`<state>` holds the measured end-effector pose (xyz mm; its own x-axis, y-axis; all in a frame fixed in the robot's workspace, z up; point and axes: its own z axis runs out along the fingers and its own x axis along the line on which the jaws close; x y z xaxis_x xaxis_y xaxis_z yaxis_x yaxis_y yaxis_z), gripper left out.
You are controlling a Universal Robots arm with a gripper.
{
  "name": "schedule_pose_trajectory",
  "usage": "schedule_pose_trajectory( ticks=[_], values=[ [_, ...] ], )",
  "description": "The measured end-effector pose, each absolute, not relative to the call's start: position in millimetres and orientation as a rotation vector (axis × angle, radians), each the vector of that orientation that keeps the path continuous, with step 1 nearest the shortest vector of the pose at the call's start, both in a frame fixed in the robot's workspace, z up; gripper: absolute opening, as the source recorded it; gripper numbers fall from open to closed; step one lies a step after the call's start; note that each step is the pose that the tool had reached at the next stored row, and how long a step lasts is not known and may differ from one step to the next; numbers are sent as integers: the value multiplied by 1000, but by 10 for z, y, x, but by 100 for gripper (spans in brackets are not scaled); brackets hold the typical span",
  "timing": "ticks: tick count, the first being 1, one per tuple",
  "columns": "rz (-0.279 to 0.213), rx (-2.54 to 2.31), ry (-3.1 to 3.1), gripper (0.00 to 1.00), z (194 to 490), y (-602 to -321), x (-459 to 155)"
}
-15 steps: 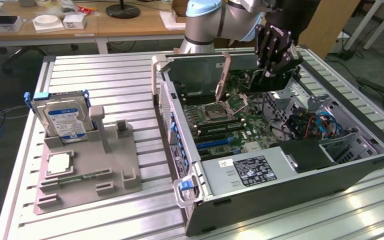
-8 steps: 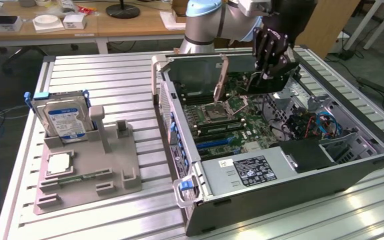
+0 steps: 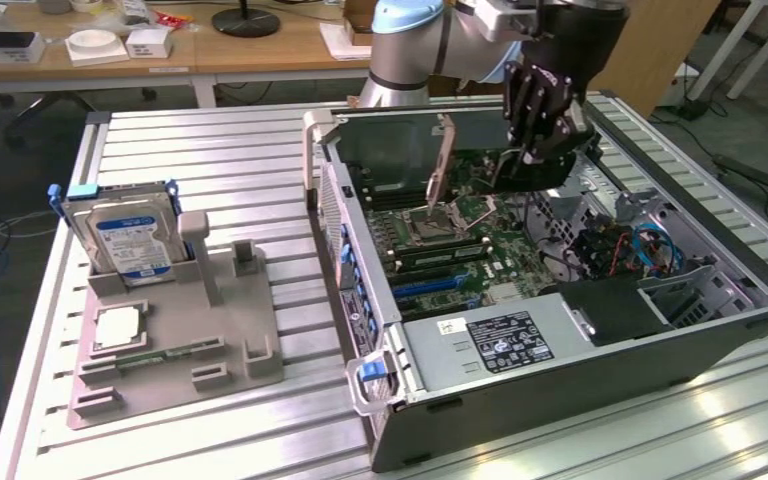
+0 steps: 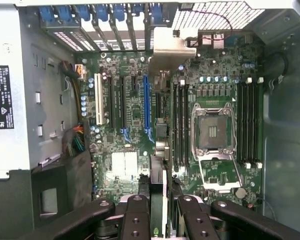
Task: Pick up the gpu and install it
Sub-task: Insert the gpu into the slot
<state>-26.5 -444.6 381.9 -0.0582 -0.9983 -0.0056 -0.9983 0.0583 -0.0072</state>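
My gripper (image 3: pixel 542 125) hangs over the open computer case (image 3: pixel 744 285) and is shut on the gpu (image 3: pixel 531 172), a thin black card that hangs below the fingers above the motherboard (image 3: pixel 471 255). In the wrist view the gpu (image 4: pixel 158 170) shows edge-on between the two black fingers (image 4: pixel 137 217), and its silver bracket (image 4: pixel 167 47) sits at the far end near the case's rear slot openings. The card lies just beside the long blue slot (image 4: pixel 146 105), roughly parallel to it and still above the board.
A grey parts fixture (image 3: pixel 211 340) at the exterior view's left holds a hard drive (image 3: pixel 124 240) with a blue-and-white label and a small square chip (image 3: pixel 117 328). Inside the case are the open CPU socket (image 4: pixel 212 132), memory slots (image 4: pixel 247 122), power supply (image 3: pixel 504 340) and cables (image 3: pixel 644 250).
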Motion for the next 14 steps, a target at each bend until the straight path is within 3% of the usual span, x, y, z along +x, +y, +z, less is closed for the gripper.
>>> schedule_pose_trajectory(
  ticks=[14],
  values=[
    [-2,-2144,2283,26,3739,-4442,-384]
  ],
)
